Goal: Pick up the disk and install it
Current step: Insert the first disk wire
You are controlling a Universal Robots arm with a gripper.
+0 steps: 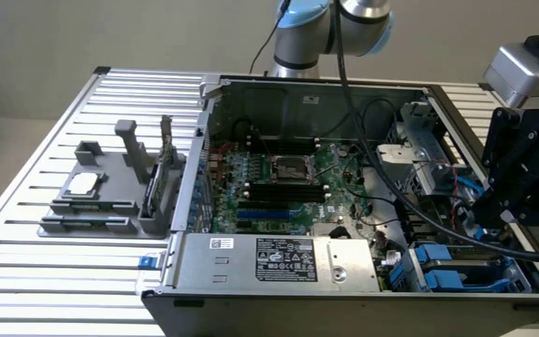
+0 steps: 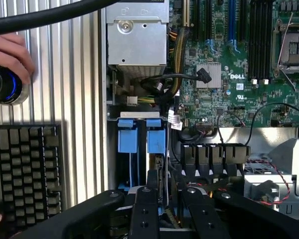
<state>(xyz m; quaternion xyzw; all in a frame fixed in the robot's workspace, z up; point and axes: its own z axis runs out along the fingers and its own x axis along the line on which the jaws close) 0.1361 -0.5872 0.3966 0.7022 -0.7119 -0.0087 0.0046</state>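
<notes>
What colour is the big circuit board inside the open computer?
Green. The circuit board shows best in the exterior view.

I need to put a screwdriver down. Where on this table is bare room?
Bare slatted table lies on the camera side of the grey fixture, and beyond it toward the far edge. The open computer case is crowded with motherboard and power supply; beside it a keyboard and a person's hand take room.

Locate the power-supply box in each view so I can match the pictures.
Exterior view: power-supply box along the case's front wall, nearest the camera.
Wrist view: power-supply box between the ribbed table and the motherboard.
Shared landmark: the CPU socket.
</notes>
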